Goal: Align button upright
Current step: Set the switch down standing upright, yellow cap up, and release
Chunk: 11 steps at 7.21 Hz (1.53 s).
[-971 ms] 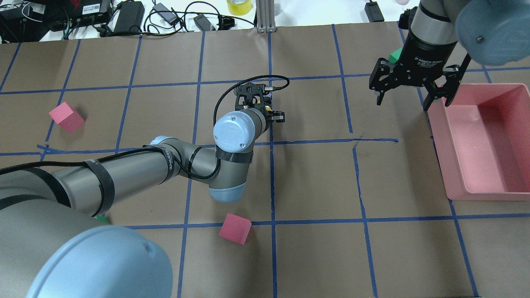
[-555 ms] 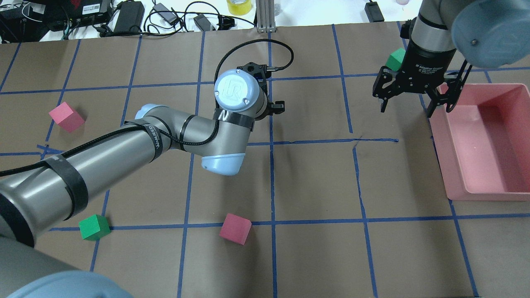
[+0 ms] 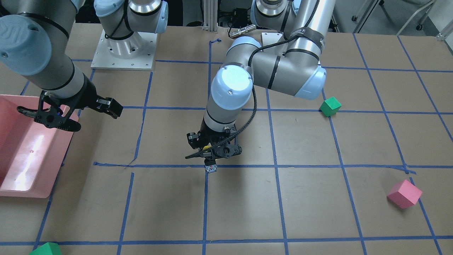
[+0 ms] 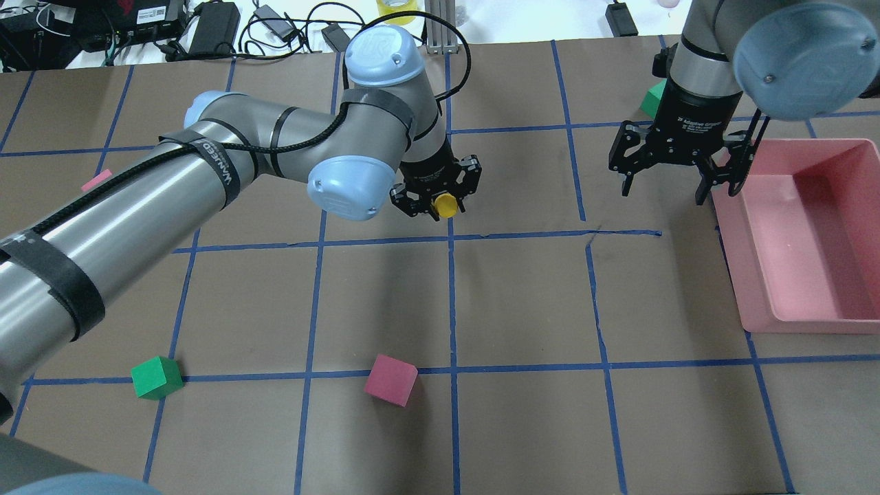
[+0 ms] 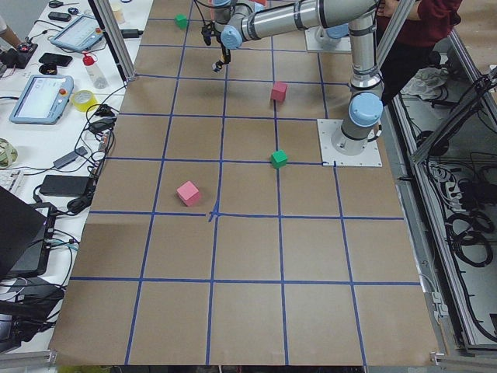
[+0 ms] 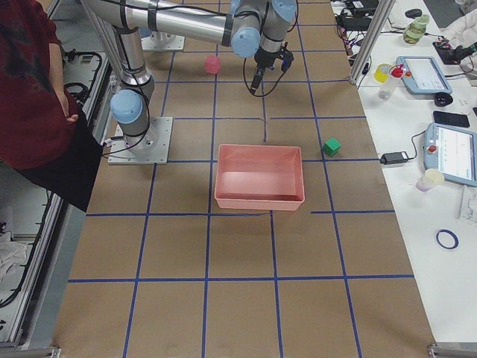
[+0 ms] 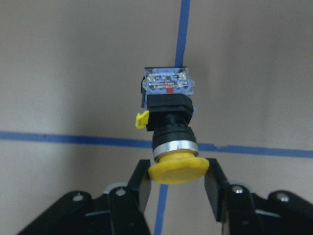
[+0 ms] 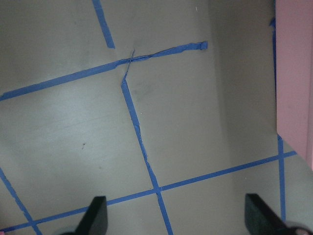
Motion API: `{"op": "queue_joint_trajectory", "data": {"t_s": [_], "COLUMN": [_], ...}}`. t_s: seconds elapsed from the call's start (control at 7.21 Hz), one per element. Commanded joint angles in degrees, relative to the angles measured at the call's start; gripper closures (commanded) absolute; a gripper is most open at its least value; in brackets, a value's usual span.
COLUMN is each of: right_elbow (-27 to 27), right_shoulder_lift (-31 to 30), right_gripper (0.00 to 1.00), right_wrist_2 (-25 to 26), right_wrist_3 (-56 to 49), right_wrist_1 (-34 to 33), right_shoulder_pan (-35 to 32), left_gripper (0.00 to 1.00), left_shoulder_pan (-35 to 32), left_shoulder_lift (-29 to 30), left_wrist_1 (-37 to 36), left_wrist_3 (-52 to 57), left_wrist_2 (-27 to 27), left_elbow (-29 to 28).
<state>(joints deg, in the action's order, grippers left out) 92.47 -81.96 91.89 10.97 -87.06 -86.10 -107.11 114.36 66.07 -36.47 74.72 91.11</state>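
My left gripper is shut on the button's yellow cap near the table's middle. In the left wrist view the cap sits between the fingers, and the black body and grey-white contact block point away from the gripper toward the table. In the front-facing view the contact block hangs below the gripper, over a blue tape crossing; I cannot tell whether it touches the paper. My right gripper is open and empty, hovering left of the pink bin; it also shows in the right wrist view.
A pink bin stands at the right edge. A pink cube and a green cube lie near the front. A green cube lies behind the right arm. Another pink cube is partly hidden by the left arm.
The left arm has swung toward the far side and its wrist has turned, so the yellow cap now shows from above. The right gripper has shifted slightly.
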Motion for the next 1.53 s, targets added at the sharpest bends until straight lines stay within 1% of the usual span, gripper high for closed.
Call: {"op": "queue_joint_trajectory", "data": {"t_s": [0.0, 0.14, 0.28, 0.55, 0.83, 0.97, 1.39], "right_elbow": [1.0, 1.5, 1.7, 2.6, 2.8, 2.8, 2.8], "right_shoulder_lift": [-0.3, -0.3, -0.3, -0.4, -0.1, 0.0, 0.1], "right_gripper": [0.0, 0.0, 0.0, 0.0, 0.0, 0.0, 0.0], "right_wrist_2": [-1.0, -1.0, -0.7, -0.6, -0.4, -0.9, -1.0], "right_wrist_3": [0.0, -0.1, -0.2, -0.6, -0.4, -0.1, -0.6], "right_wrist_1": [0.8, 0.8, 0.8, 0.7, 0.6, 0.2, 0.2], "right_shoulder_pan": [-0.4, -0.6, -0.6, -0.5, -0.5, -0.5, -0.5], "left_gripper": [1.0, 1.0, 1.0, 1.0, 1.0, 1.0, 1.0], "left_shoulder_pan": [6.7, 7.3, 7.4, 7.6, 7.9, 8.6, 8.8], "left_shoulder_lift": [2.8, 4.9, 6.9, 8.7, 8.9, 9.3, 9.3], "left_wrist_1": [6.8, 8.8, 8.7, 8.9, 9.2, 9.6, 11.1], "left_wrist_3": [-1.3, -2.2, -2.5, -1.5, -2.2, -2.2, -2.0], "left_wrist_2": [-14.9, -19.0, -24.6, -25.1, -24.3, -22.4, -22.3], "left_elbow": [-0.6, -0.9, -1.5, -2.3, -2.8, -2.9, -2.8]}}
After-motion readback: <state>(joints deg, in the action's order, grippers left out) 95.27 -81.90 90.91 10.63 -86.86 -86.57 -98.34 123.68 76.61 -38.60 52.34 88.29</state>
